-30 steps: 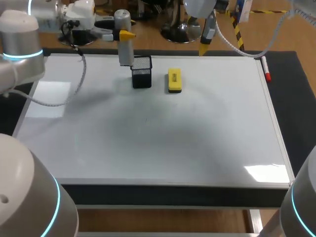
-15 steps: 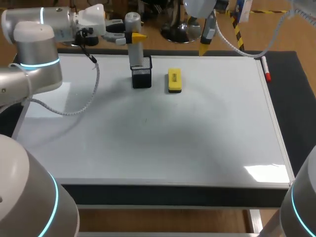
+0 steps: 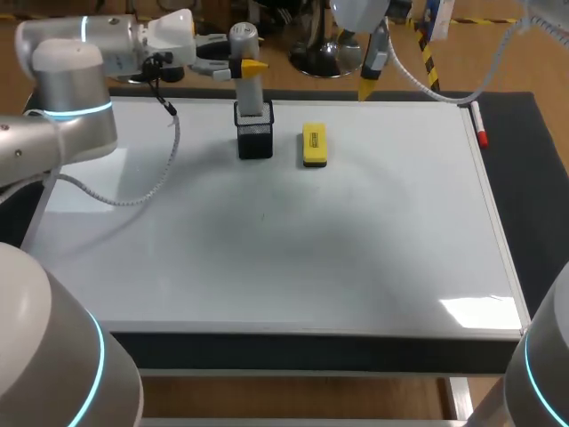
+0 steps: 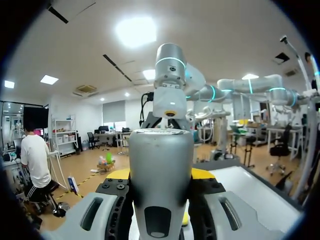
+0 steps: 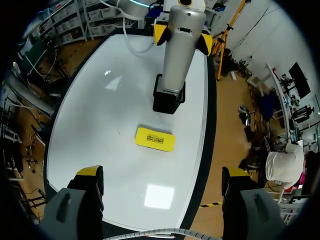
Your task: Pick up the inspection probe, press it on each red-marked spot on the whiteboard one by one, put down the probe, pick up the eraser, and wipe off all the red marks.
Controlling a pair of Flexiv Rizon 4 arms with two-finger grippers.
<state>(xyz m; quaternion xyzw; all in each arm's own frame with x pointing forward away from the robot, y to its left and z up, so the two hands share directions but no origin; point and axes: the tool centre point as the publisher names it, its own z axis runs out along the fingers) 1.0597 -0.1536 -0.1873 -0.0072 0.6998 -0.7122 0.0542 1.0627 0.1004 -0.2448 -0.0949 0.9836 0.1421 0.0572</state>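
The grey cylindrical inspection probe [image 3: 247, 76] stands upright with its lower end in the mouth of a black mesh holder [image 3: 254, 135] at the back of the whiteboard [image 3: 267, 249]. My left gripper [image 3: 238, 66] is shut on the probe's upper part. In the left wrist view the probe [image 4: 161, 170] fills the gap between the left gripper's [image 4: 160, 175] fingers. The yellow eraser [image 3: 314, 144] lies just right of the holder. My right gripper [image 5: 162, 172] hangs open above the board's far edge, looking down on the eraser [image 5: 154, 139], holder [image 5: 168, 100] and probe [image 5: 181, 45]. I see no red marks on the board.
A red-capped marker [image 3: 479, 124] lies on the board's right rim. A faint small speck [image 3: 262, 215] shows near the board's middle. The left arm's cable [image 3: 156, 169] droops over the back left of the board.
My left gripper has carried the probe to the right, from beside the black holder to over it, and the probe's lower end now sits in the holder. The right arm has not moved.
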